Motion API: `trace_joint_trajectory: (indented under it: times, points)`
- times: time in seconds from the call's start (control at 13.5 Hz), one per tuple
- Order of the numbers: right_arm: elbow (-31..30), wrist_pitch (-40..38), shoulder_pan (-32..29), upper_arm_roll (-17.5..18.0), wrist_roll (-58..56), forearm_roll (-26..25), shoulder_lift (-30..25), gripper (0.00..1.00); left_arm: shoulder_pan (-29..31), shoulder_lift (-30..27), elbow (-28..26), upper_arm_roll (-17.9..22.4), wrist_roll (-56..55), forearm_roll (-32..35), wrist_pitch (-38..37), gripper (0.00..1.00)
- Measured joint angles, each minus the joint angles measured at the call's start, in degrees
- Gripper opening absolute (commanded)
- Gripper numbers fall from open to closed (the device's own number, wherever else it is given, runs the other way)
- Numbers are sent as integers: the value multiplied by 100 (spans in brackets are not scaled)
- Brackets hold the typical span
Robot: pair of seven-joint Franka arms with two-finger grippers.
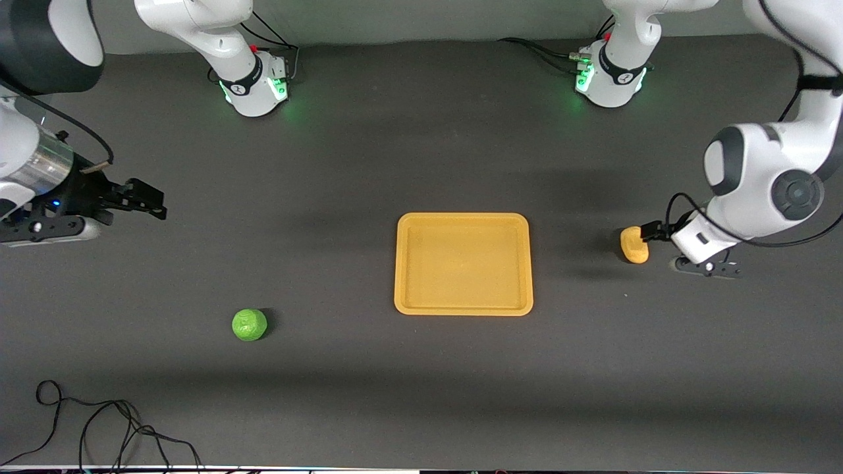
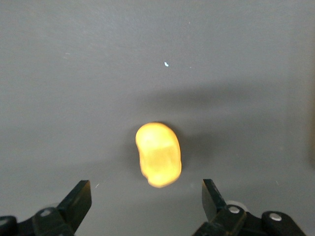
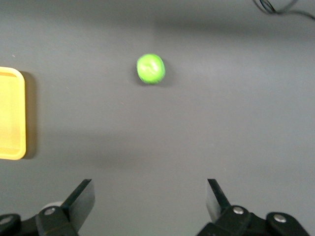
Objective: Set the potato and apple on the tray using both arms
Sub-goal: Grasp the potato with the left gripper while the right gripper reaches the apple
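Neither fruit is on the tray [image 1: 463, 263] so far, so by my reading the whole task is left to do. In the front view the tray lies bare at the middle of the table; the potato [image 1: 634, 244] sits on the cloth beside it toward the left arm's end, with the left gripper [image 1: 652, 232] right at it, and the apple [image 1: 249, 324] rests toward the right arm's end, nearer the camera than the tray, well apart from the right gripper [image 1: 146, 197], which hangs over bare table. In the left wrist view the fingers [image 2: 78, 199] stand wide apart with the potato [image 2: 158, 154] centred just ahead of them, not yet gripped. In the right wrist view the fingers [image 3: 81, 199] are likewise spread, the apple [image 3: 150, 68] well ahead of them and a corner of the tray [image 3: 11, 114] at the edge.
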Motion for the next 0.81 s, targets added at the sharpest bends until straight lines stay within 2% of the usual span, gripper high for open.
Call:
trace_joint_trajectory:
  times: [0.15,0.22,0.3,0.37,0.44,0.59,0.67,0.81]
  points:
    - [399,95,29,-1,0,0,367,100,0,468,-116,1,0,-77,338,100]
    - [774,128,28,-1,-2,0,697,100,-1,745,-163,0,0,-89,525,92]
    - [1088,131,49,0,-2,0,992,100,-2,934,-192,-1,0,-96,686,65]
    - [1335,131,78,0,-2,0,1269,100,-4,1060,-227,-2,0,-100,763,43]
    - [1491,152,107,1,-1,0,1508,100,-7,1109,-273,-4,0,-110,790,38]
    - [1614,494,175,4,5,2,1916,100,-8,1082,-289,-3,0,-127,799,19]
    - [1611,728,215,4,15,2,2085,100,-7,1013,-272,-2,0,-129,798,15]
    - [1556,1138,251,4,117,2,2439,100,-19,748,-229,-26,-51,-146,753,18]
